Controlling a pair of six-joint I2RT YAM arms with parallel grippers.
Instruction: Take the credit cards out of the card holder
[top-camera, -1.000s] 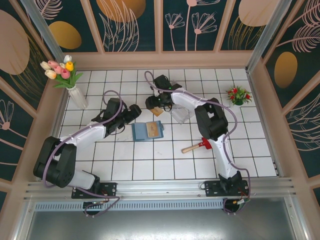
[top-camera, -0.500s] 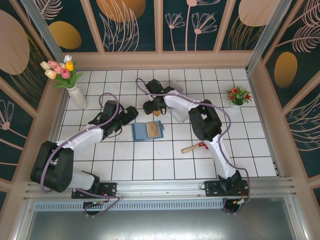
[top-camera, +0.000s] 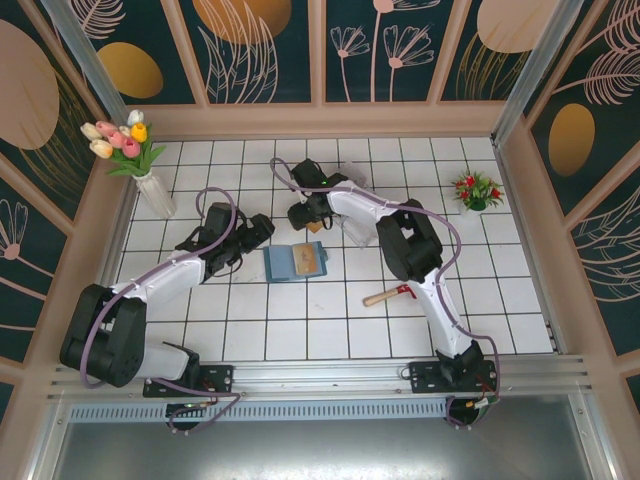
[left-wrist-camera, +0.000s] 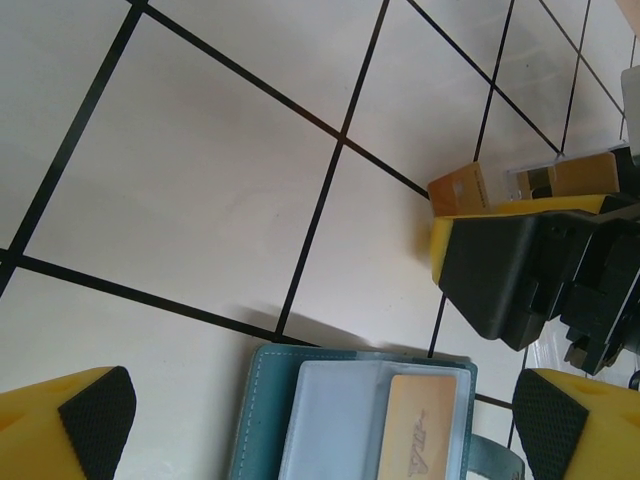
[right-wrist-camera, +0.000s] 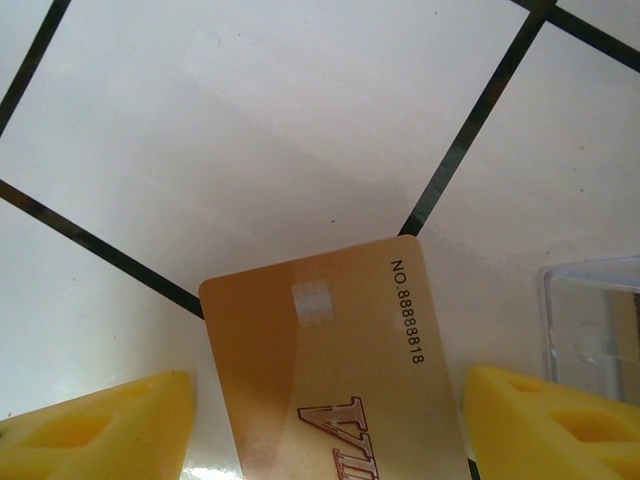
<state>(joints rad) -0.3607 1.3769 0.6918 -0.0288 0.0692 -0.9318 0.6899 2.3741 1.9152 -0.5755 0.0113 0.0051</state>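
The holder (top-camera: 296, 262) lies open on the tiles mid-table, between the two grippers. In the left wrist view one tan card (left-wrist-camera: 421, 428) sits in a pocket beside a clear sleeve. A second card (top-camera: 316, 224), also tan, is out, just past the holder's far edge, at the right gripper (top-camera: 305, 214). The right wrist view shows it between the yellow fingers (right-wrist-camera: 105, 428), which stand about its width apart. One long edge meets a finger and the other shows a thin gap, so I cannot tell whether it is gripped. The left gripper (top-camera: 256, 232) hovers just left of the holder, jaws spread wide around nothing.

Against a second ago the holder has not shifted. The right gripper sits slightly further left, and the left gripper has drawn back a little. Little has changed from half a second ago.

A clear box (top-camera: 360, 232) stands just right of the second card, and a shovel (top-camera: 393, 293) lies right of the holder. The table (top-camera: 300, 335) is white tile with dark grout. A vase (top-camera: 157, 195) of tulips stands far left, a red-flowered pot (top-camera: 477, 190) far right. Dark floral panels in wood frames wall it in.
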